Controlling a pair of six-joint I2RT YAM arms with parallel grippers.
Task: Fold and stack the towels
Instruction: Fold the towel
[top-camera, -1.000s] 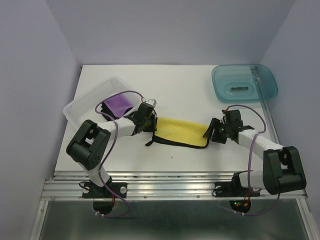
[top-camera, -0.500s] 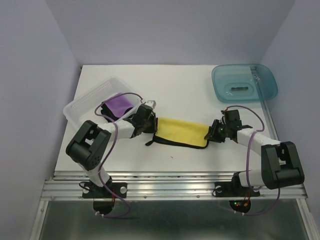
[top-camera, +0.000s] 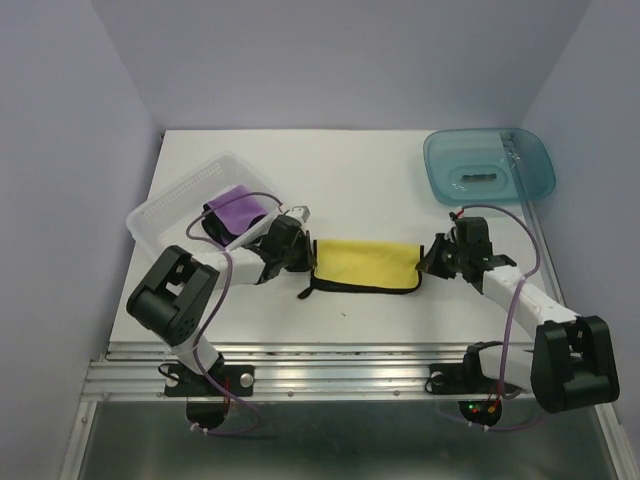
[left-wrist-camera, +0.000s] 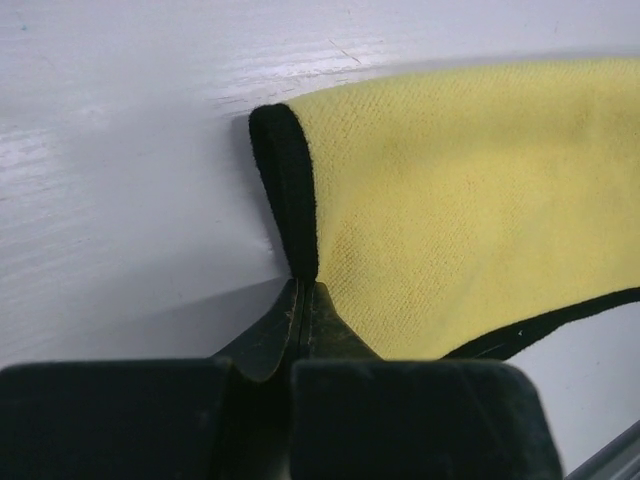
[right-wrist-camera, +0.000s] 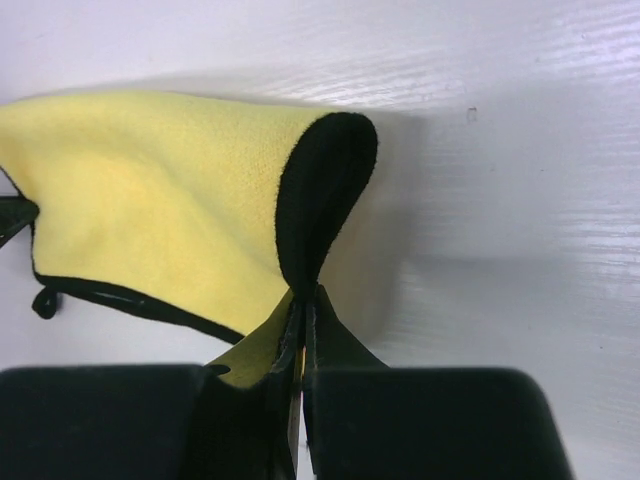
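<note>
White tabletop (top-camera: 360, 190) fills the view from above, with pale walls (top-camera: 60, 150) on three sides of it. On the near part of it lies the yellow towel (top-camera: 365, 262). It is long from left to right and short from near to far. Its black edge runs along the near side.

The left claw (top-camera: 298, 255) sits at the towel's left short end. The right claw (top-camera: 432, 262) sits at its right short end. So the towel lies right between the two claws, and each claw is nearest to its own end.

Both claws are clenched on the towel. From the left wrist, the left claw nips the black edge, and the yellow cloth spreads away from it. From the right wrist, the right claw nips a spot where the black back of the cloth curls up.

A purple towel (top-camera: 237, 208) lies in the white basket (top-camera: 165, 205), just beyond the left claw. The teal tub (top-camera: 488, 165) sits far off at the right.

I think the next move needs both claws to lift and travel together, the same way, so the long towel stays flat between them. Each claw holds only a thin bit of edge, so it could slip.
</note>
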